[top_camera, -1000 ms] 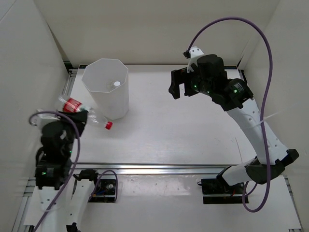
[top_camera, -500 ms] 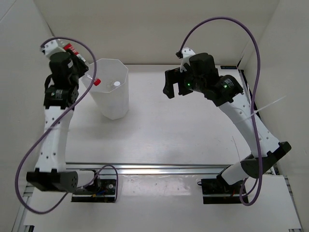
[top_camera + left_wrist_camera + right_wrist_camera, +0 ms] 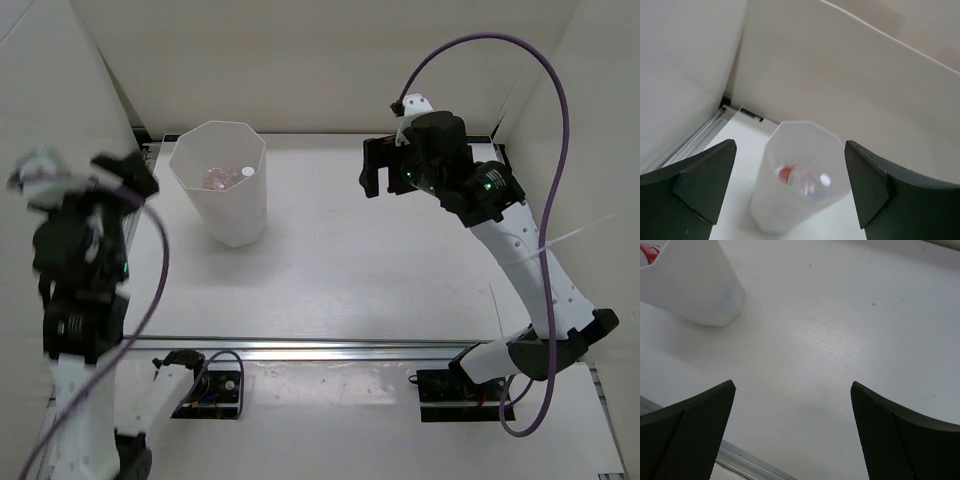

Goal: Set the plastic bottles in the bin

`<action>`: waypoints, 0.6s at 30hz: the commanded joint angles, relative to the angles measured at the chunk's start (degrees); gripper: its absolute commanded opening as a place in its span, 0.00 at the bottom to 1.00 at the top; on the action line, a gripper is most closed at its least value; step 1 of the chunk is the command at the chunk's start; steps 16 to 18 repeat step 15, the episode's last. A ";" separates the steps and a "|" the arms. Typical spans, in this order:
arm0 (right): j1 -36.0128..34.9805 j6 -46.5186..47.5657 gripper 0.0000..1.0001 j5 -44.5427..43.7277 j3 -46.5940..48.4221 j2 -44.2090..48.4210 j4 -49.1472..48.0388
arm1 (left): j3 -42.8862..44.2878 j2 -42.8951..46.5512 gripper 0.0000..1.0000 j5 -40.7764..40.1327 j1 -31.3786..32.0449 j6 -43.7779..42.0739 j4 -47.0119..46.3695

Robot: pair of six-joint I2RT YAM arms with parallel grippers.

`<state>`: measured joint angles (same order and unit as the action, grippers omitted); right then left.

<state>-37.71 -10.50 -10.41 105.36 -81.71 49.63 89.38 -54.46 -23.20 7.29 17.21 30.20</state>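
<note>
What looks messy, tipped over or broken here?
Nothing stands out. The white bin stands upright on the table, and the plastic bottles lie inside it, none spilled around it. The left hand and right hand are open and empty.

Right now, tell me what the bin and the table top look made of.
Bin: thin plastic, white, translucent, smooth and semi-matte; the red-labelled bottle seems to tint through its wall. Table top: likely painted or laminated board, white and matte; it shows fine grain-like streaks and no glare.
</note>
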 commanded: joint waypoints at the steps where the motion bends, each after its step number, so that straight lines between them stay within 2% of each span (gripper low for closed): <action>1: 2.38 -3.29 1.00 -2.16 -1.21 2.00 1.17 | -16.88 12.42 1.00 -4.13 -0.08 5.52 15.20; 2: 3.95 -5.56 1.00 -1.02 -1.21 2.00 1.78 | -20.96 16.53 1.00 -4.13 -0.08 11.82 18.99; 5: 7.38 -8.21 1.00 7.47 -2.61 -0.19 3.01 | -36.53 21.92 1.00 -0.71 -0.08 17.75 27.45; 6: 7.39 -11.00 1.00 7.51 -2.62 -1.51 3.80 | -37.52 23.42 1.00 -3.23 0.44 29.08 30.51; 7: 8.00 -12.60 1.00 8.47 -2.10 -2.30 5.81 | -39.09 24.48 1.00 -8.04 1.84 31.02 32.36; 9: 8.62 -15.15 1.00 10.23 0.19 -5.11 8.54 | -39.73 24.49 1.00 -8.61 1.85 27.36 26.86; 12: 9.15 -18.06 1.00 10.77 2.56 -8.98 14.52 | -37.10 20.20 1.00 -12.30 1.85 25.51 23.43; 15: 9.15 -18.59 1.00 9.64 0.91 -7.95 14.98 | -35.86 12.38 1.00 -20.19 1.85 26.20 23.42; 18: 9.15 -18.59 1.00 9.64 0.91 -7.95 14.98 | -35.86 12.38 1.00 -20.19 1.85 26.20 23.42</action>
